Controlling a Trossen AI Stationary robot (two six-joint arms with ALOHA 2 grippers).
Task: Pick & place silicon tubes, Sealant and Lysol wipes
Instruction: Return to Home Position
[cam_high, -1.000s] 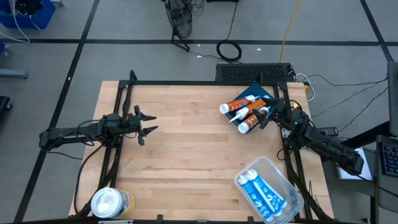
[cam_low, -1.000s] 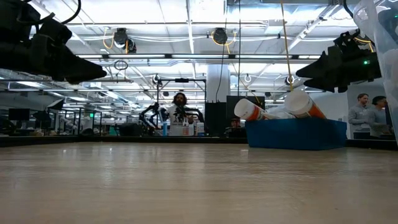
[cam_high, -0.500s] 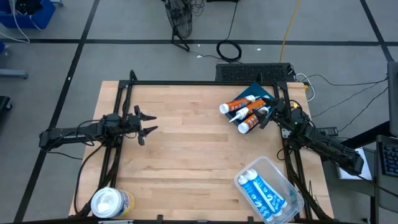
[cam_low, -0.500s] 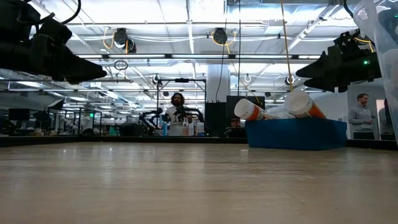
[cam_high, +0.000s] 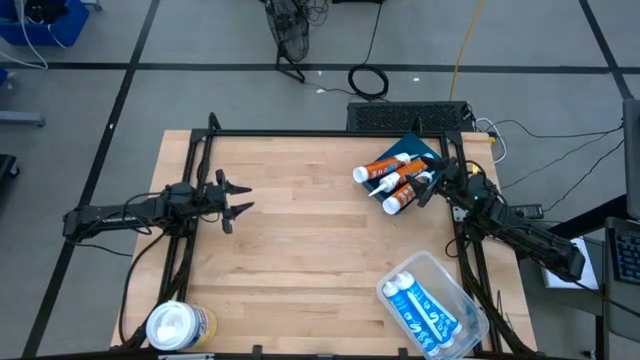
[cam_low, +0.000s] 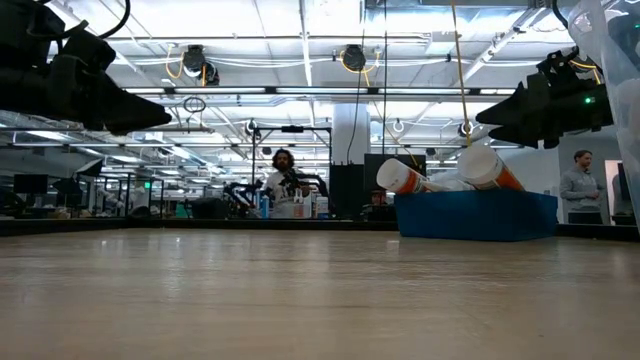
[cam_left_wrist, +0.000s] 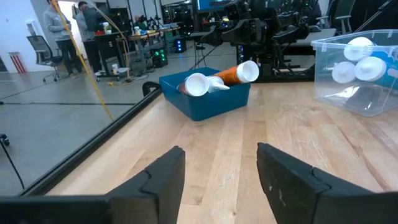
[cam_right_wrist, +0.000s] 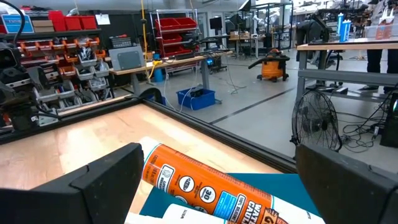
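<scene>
Lysol wipes (cam_high: 178, 326) sit at surface's (cam_high: 300, 250) left corner, nearer L tool (cam_high: 236, 205) (released, empty); R tool (cam_high: 428, 185) released too.

Table (cam_high: 300, 240): pale wood grain
Bin (cam_high: 411, 144): blue
Tubes in bin (cam_high: 392, 168): orange, white caps
Tub (cam_high: 468, 305): clear
Canister (cam_high: 180, 325): yellow, white lid
</scene>
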